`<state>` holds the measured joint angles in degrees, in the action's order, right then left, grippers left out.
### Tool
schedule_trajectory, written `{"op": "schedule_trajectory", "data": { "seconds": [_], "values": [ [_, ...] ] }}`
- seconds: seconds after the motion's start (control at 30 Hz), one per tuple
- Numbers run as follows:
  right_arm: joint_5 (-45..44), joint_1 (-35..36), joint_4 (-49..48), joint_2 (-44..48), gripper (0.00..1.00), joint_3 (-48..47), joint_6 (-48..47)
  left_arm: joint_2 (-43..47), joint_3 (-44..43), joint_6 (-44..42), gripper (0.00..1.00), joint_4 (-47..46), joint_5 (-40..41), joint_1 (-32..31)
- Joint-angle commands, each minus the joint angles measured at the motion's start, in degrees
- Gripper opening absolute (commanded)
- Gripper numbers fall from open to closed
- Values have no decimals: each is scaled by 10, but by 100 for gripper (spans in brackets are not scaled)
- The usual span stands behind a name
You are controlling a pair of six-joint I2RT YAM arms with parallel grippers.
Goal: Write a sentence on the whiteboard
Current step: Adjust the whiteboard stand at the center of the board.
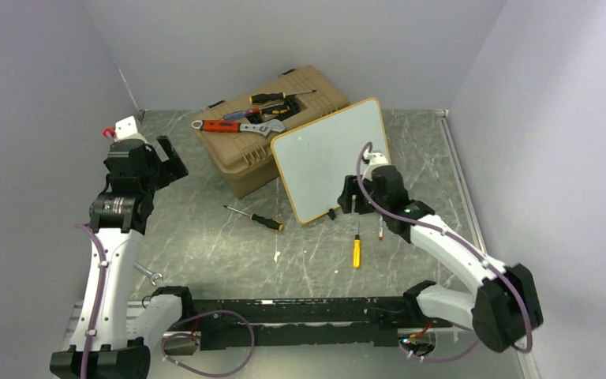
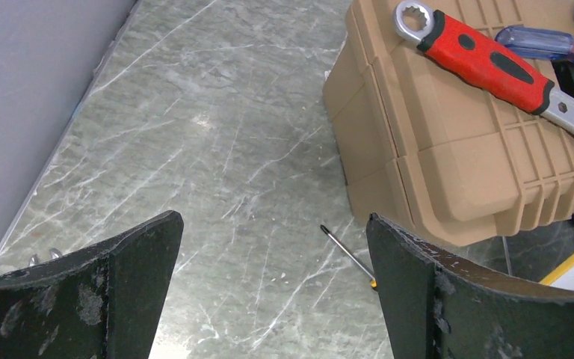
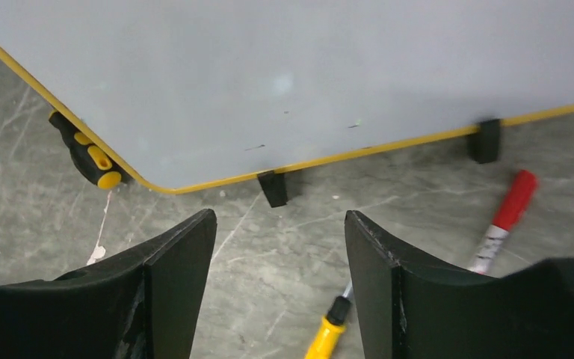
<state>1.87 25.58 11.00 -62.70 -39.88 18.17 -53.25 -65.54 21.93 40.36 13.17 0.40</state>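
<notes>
Top view: whiteboard (image 1: 327,158) stands tilted on its black clip feet near the middle of the tabletop (image 1: 205,237), with the tan toolbox (image 1: 284,95) just beside it at its 11 o'clock. The board face is plain white.

Right claw (image 3: 280,217): jaws wide apart, holding nothing, facing the board's lower edge from 5 o'clock and apart from it.

Red marker (image 3: 504,217) lies on the tabletop at the board's 6 o'clock, near a yellow-handled screwdriver (image 1: 356,251).

Left claw (image 2: 273,221): spread to its widest, holding nothing, at the toolbox's 9 o'clock.

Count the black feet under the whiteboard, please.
2. One foot stands near the whiteboard's rounded corner; the other foot is farther along the same edge, close to the red marker. More may be hidden behind the board.
</notes>
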Motion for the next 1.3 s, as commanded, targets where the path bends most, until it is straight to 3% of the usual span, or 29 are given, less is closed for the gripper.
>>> {"op": "schedule_trajectory", "data": {
  "seconds": [0.0,0.7,1.07,1.27],
  "values": [
    [-36,44,-71,-67,66,-16,-12,30,7,9,99,-3,-25,1],
    [-56,94,-107,-259,52,-71,-72,19,-7,2,99,-3,-37,2],
    [-133,163,-105,-326,32,-109,-60,27,-6,0,99,14,-25,1],
    [-186,194,-89,-358,9,-136,31,26,-9,-3,99,22,-19,1]
  ]
}}
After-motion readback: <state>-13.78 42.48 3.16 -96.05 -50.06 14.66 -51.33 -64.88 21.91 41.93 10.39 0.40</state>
